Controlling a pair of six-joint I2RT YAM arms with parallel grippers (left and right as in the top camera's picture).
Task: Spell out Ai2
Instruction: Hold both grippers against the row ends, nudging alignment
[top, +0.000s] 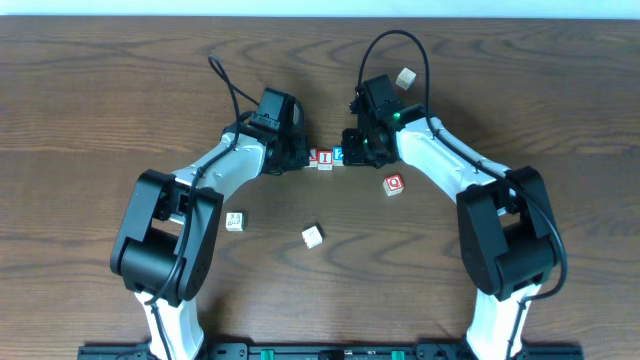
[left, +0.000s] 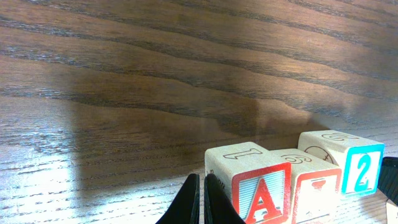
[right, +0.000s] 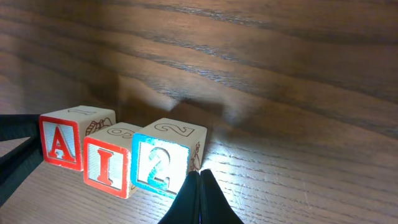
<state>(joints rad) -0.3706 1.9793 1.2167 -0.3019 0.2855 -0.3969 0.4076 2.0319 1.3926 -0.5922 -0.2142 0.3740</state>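
My left claw (left: 200, 200) and right claw (right: 200, 198), both pinched shut and empty, bracket the row reading A, I, 2.

Just right of my left claw sits the A cube (left: 261, 194), just left of my right claw the 2 cube (right: 158, 163), and the I cube (right: 106, 167) is between them. I judge that closed tips serve as pushers, squeezing the row tight from both ends, though I cannot tell whether either tip touches wood. The 2 looks perhaps slightly turned. Past the row the tabletop (left: 124, 74) lies bare, so both claws can back straight out. The Q cube (top: 393, 184) sits behind my right claw, near its retreat.
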